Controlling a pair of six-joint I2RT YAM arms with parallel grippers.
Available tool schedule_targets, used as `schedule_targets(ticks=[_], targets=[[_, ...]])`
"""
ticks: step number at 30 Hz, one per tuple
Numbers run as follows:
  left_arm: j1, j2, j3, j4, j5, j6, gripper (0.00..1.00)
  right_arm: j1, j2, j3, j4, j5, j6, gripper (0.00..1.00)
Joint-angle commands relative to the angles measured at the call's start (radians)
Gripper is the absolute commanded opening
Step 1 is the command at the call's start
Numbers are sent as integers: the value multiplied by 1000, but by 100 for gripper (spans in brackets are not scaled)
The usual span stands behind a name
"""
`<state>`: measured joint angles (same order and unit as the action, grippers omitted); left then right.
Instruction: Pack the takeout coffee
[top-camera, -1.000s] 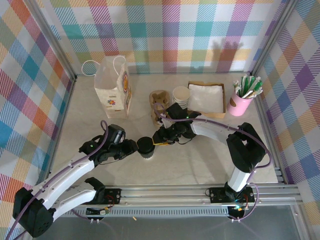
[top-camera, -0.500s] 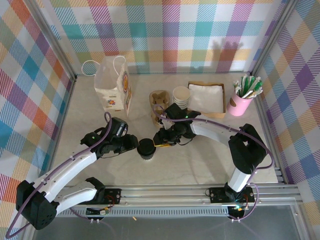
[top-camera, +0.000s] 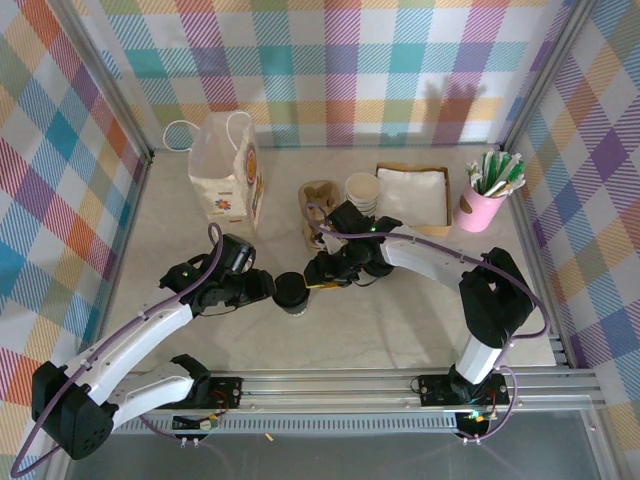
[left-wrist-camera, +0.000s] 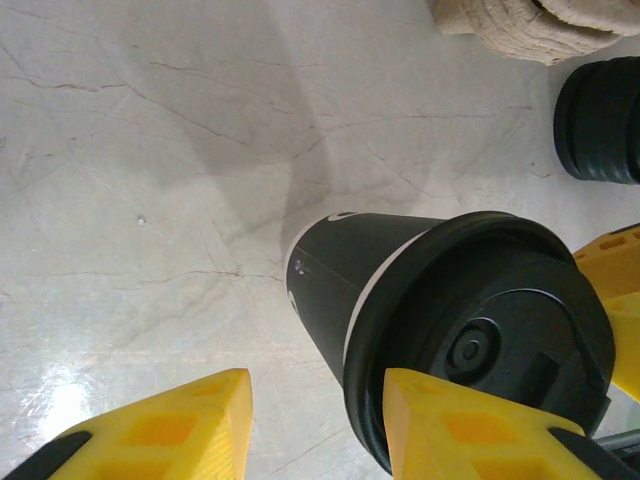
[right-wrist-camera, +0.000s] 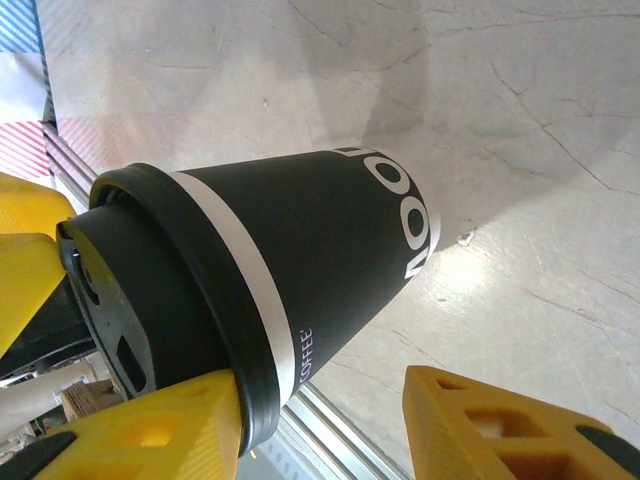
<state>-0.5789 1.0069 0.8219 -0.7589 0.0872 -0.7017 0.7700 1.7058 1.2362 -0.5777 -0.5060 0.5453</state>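
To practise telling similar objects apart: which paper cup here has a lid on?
The dark grey cup standing alone nearer the front: a black lid covers it, while the stacked cups behind are open with white rims.

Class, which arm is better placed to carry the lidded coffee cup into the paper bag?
Probably left: the left tool, open, sits beside the takeout coffee on the side nearer the paper bag; the right tool is on the cup's far side from it.
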Motion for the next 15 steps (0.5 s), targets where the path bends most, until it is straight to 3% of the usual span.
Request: schedule_targets(ticks=[1,15], targets=[[9,-14,20,-18,-4,13,40,8,-18,20,-42,13,9,46],[9,29,-42,142,161,-53,46,8,13,-1,-38,26,13,46]])
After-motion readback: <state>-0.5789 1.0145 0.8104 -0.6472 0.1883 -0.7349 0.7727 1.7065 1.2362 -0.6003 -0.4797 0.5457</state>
